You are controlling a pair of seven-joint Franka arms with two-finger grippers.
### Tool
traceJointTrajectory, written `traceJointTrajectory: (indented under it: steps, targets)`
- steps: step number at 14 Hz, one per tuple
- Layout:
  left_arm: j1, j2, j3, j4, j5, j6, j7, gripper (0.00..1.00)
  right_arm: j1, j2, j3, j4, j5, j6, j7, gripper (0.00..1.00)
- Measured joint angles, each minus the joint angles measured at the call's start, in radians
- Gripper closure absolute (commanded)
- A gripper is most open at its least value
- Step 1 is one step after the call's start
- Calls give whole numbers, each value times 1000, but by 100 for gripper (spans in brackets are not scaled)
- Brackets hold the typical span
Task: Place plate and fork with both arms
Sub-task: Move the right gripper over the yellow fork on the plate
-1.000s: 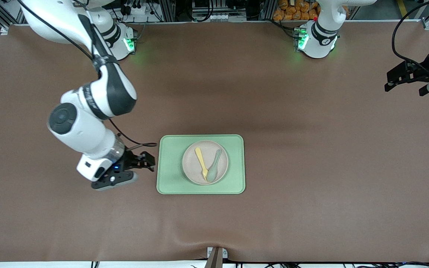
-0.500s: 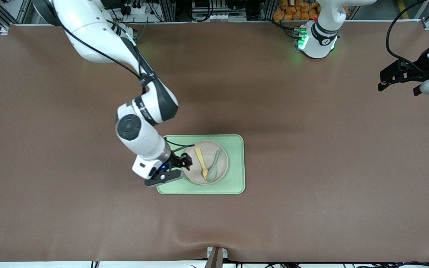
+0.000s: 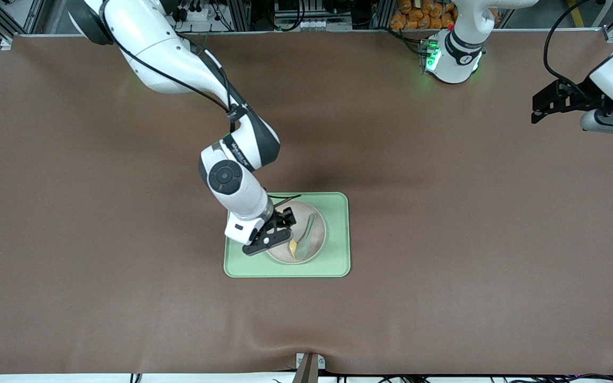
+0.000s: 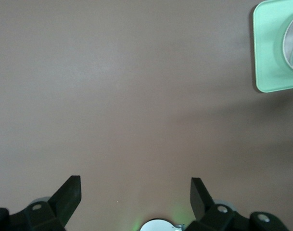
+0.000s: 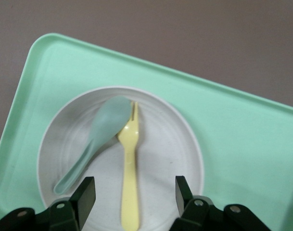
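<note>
The pale beige-pink plate [image 3: 317, 240] [image 5: 175, 144] lies in the light-green tray [image 3: 338, 213] [image 5: 233, 120]. On the plate the pale-yellow fork [image 5: 129, 163] rests beside a grey-green spoon [image 3: 306, 231] [image 5: 100, 134]; in the front view only the fork's tine end [image 3: 292, 247] shows under the right arm's hand. My right gripper [image 3: 289, 223] [image 5: 134, 187] is low over the plate and open, one finger on each side of the fork's handle, with a gap on both sides. My left gripper [image 3: 536, 109] [image 4: 135, 185] hangs open and empty over bare table at the left arm's end.
The brown table mat [image 3: 445, 239] spreads all around the tray. The left wrist view catches a corner of the tray [image 4: 269, 57] and the plate's rim [image 4: 290, 29] far off. A clamp [image 3: 309, 367] sits at the table's near edge.
The right arm swung from beside the tray to over the plate, bringing its gripper down astride the fork. The left gripper drifted slightly toward the middle of the table.
</note>
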Motion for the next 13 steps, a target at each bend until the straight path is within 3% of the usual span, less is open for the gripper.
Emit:
traceJointTrajectory:
  steps: [6, 13]
  targets:
    - [13, -1, 27, 4, -19, -19, 45, 0, 17, 29, -5, 0, -51, 5, 2, 37]
    - [15, -1, 43, -24, -22, -44, 41, 0, 40, 66, -6, 0, -63, 6, 24, 37]
